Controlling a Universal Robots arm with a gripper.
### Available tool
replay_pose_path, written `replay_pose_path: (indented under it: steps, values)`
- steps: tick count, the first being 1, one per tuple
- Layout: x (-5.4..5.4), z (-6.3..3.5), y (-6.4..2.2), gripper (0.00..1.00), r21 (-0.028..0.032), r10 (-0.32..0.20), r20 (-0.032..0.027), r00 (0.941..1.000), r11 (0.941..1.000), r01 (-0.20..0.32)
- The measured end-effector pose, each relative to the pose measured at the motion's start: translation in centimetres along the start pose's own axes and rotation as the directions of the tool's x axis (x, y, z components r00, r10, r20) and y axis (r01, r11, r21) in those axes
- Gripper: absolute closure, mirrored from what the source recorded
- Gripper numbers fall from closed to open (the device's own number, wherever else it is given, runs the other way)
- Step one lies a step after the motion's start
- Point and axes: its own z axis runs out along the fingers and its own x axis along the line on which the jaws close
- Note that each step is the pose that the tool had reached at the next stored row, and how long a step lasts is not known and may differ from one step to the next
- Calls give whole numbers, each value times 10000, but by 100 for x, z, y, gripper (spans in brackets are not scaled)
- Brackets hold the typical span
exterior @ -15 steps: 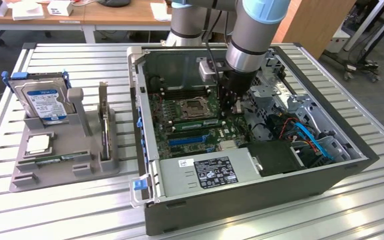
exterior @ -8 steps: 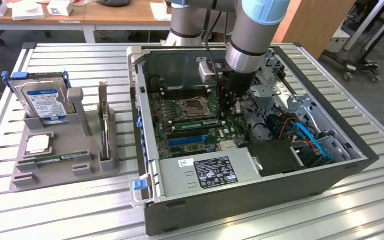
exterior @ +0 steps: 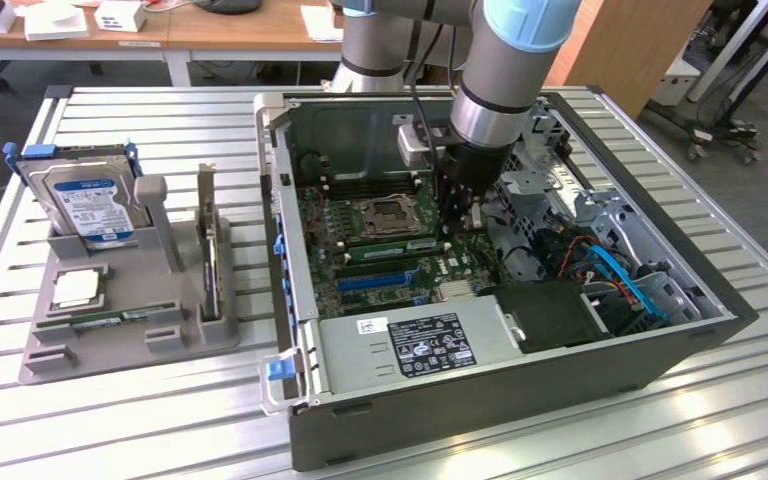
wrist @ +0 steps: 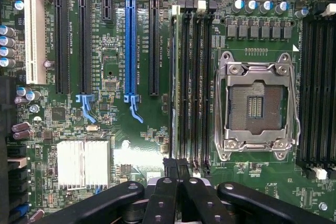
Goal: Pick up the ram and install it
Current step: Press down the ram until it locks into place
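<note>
A ram [exterior: 384,245], a green stick with a pale label, stands on edge in the memory slots beside the empty CPU socket [exterior: 391,212] inside the open computer case [exterior: 491,410]. In the wrist view its thin pale top edge [wrist: 174,77] runs along the outermost black slot. My gripper [exterior: 460,228] reaches down into the case at the stick's end toward the exterior view's right. Its black fingers [wrist: 176,167] are shut together just over that end of the slot row, with nothing seen between them.
A grey fixture [exterior: 104,345] at the exterior view's left holds a hard drive [exterior: 91,205], an upright expansion card [exterior: 207,250] and a second thin green stick [exterior: 120,318]. A power supply [exterior: 418,345], blue cables [exterior: 624,275] and drive cages crowd the case.
</note>
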Motion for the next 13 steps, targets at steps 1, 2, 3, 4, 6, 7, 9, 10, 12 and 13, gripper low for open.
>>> replay_pose_path:
  steps: [1,2,3,4,6,7,9,10,12,13]
  values:
    - [0,0,0,91,-1,0,0,10000,10000,0]
    - [0,0,0,91,-2,0,0,10000,10000,0]
    - [0,0,0,91,-1,0,0,10000,10000,0]
    - [0,1,0,91,-1,0,2,10000,10000,0]
    - [-1,5,0,91,1,0,4,10000,10000,0]
    - [-1,10,0,91,2,0,5,10000,10000,0]
    - [0,16,0,91,-1,0,1,10000,10000,0]
    - [1,16,0,91,-1,0,-1,10000,10000,0]
    - [0,17,0,91,-1,0,0,10000,10000,0]
    - [0,17,0,91,-1,0,1,10000,10000,0]
